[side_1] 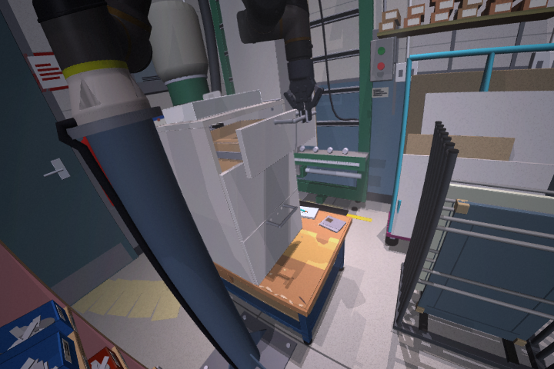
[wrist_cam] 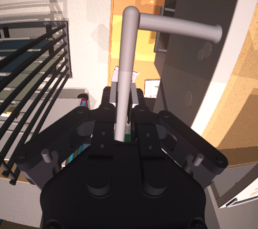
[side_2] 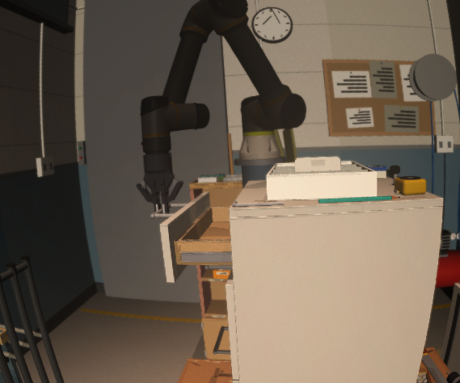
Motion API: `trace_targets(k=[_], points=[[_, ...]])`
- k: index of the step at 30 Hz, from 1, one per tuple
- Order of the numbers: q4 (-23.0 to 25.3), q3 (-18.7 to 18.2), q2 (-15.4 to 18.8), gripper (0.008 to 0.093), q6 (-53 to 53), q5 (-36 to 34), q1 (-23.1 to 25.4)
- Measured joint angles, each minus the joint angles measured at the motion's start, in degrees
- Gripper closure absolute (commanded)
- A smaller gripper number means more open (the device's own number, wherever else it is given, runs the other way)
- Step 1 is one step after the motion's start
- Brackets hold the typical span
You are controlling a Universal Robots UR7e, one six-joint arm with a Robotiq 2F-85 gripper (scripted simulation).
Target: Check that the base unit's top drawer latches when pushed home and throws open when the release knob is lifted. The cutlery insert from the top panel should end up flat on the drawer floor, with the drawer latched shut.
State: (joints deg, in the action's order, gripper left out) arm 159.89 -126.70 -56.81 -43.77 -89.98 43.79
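Observation:
The top drawer of the white base unit stands pulled out, showing a bare wooden floor inside. Its grey bar handle juts from the white front panel. The white cutlery insert sits on the unit's top panel, next to a green pencil and a yellow tape measure. A small black knob stands behind the tape measure. My gripper comes down from above at the drawer front and is closed around the handle bar.
Behind the unit rise my arm's pedestal and a green machine frame. The unit stands on an orange-topped bench carrying a small grey device. A black rack of bars stands on the floor in front of the drawer.

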Motion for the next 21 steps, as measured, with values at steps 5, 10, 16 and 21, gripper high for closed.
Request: trace_targets(k=[5, 10, 16, 21], points=[[-0.35, 0.56, 0.21, 0.0934, 0.56, 0.0, -0.56], [-0.71, 1.13, 0.42, 0.0934, 1.11, 0.0, -1.11], [-1.15, 1.83, 0.68, 0.0934, 1.76, 0.0, -1.76], [-1.52, 2.42, 0.9, 0.0934, 2.29, 0.0, -2.29]])
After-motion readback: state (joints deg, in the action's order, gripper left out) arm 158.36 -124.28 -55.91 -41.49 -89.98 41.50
